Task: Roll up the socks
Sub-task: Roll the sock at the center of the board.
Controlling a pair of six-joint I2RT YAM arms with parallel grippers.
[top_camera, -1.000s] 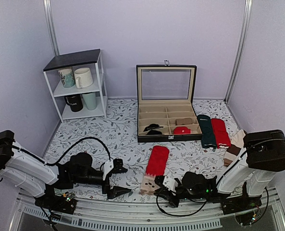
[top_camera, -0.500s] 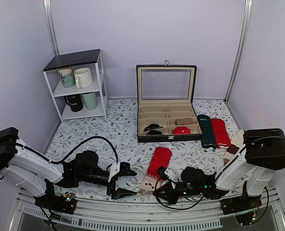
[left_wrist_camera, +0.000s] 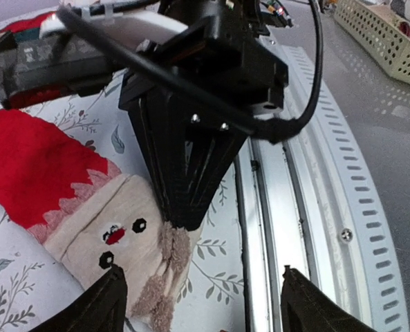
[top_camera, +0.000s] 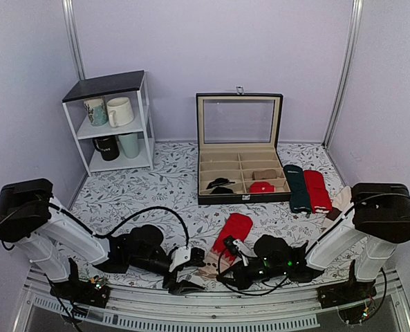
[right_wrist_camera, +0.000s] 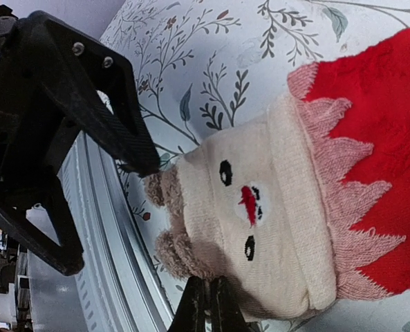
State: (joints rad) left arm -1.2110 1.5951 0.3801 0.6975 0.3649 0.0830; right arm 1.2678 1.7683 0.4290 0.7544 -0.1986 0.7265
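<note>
Red knit runs into a beige end with small dark face marks on the socks [top_camera: 231, 232], which lie flat on the flower-printed worktop [top_camera: 156, 187] close to the middle of its near edge. The beige end points toward that edge and the red part stretches away from it. The right gripper [top_camera: 225, 266] has its two fingers pressed together, their tips at the near border of the beige end beside the small fuzzy bobbles. The right wrist view does not show whether any fabric is pinched between them. The left gripper [top_camera: 193, 271] sits just to the left of the beige end, low over the near edge. Its jaws are spread wide with nothing between them, and its fingers are apart from the sock. Toward the far edge stands an open compartment box [top_camera: 243, 199] with a glass lid. Just to its right a dark green sock [top_camera: 299, 188] and a plain red sock [top_camera: 317, 189] lie side by side. A small white shelf [top_camera: 111, 83] holding mugs [top_camera: 119, 111] stands in the far left corner.
</note>
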